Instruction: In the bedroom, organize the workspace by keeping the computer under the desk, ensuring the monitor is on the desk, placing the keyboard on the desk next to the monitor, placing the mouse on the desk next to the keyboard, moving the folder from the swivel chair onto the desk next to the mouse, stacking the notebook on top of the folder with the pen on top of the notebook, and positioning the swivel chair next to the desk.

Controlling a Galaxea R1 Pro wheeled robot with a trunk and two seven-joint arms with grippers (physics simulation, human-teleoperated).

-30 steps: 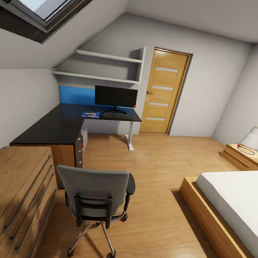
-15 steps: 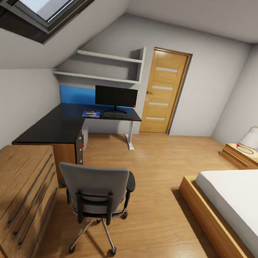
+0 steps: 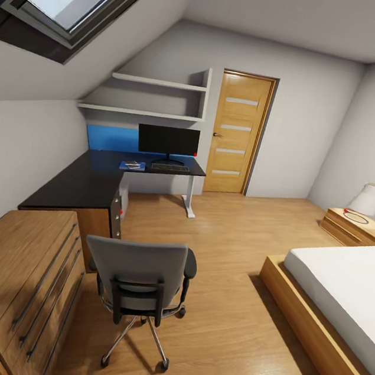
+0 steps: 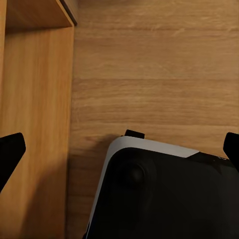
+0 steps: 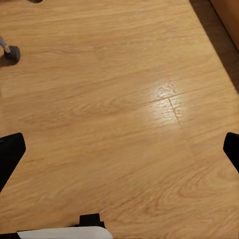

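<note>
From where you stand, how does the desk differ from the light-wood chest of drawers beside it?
The desk has a glossy black L-shaped top on white legs; the chest of drawers is light wood throughout. The desk carries the monitor; the chest's top looks bare. The chest has long dark bar handles, the desk's drawer unit small knobs. Both stand along the left wall.

the monitor [image 3: 168,140] stands at the back of the worktop [image 3: 87,179], the keyboard [image 3: 170,166] before it, the folder [image 3: 132,166] left of the keyboard. the swivel chair [image 3: 138,282] stands on the floor, well before the worktop.
</note>
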